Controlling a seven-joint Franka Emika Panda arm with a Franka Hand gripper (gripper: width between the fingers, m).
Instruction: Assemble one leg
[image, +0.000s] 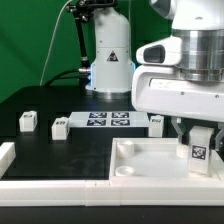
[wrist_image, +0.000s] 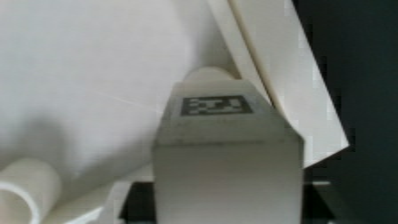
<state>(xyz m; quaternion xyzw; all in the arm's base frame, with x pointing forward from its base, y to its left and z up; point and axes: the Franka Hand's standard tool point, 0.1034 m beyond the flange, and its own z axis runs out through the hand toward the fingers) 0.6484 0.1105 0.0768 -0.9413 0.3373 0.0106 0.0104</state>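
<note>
we see the end effector (image: 197, 140) clenched on the leg (image: 198, 152). its two fingers (image: 182, 128) stand on either side of the small white block, which hangs upright between them with one black-and-white tag facing the exterior camera. directly beneath the end effector lies the white panel (image: 150, 160), a wide square piece with a raised rim, resting flat on the black bench (image: 60, 155). the leg's lower end sits low over the panel's inner surface, near the corner on the exterior view's right. from this angle we cannot tell whether it touches the panel or hangs just above it.

in the wrist view the leg (wrist_image: 222, 160) fills the middle of the picture and runs away from the camera, with a tag at its far end. the white panel (wrist_image: 89, 80) spreads behind it. the picture is soft, and the dark strips on either side of the block may be the fingers' inner edges.

well apart from the end effector, toward the exterior view's left, the marker board (image: 108, 120) lies flat on the bench. a near block (image: 155, 122) stands just beside the end of the board closest to the end effector. a middle block (image: 60, 127) stands just past the board's other end, and a far block (image: 28, 121) sits farther off again. all three are small, white and tagged.
</note>
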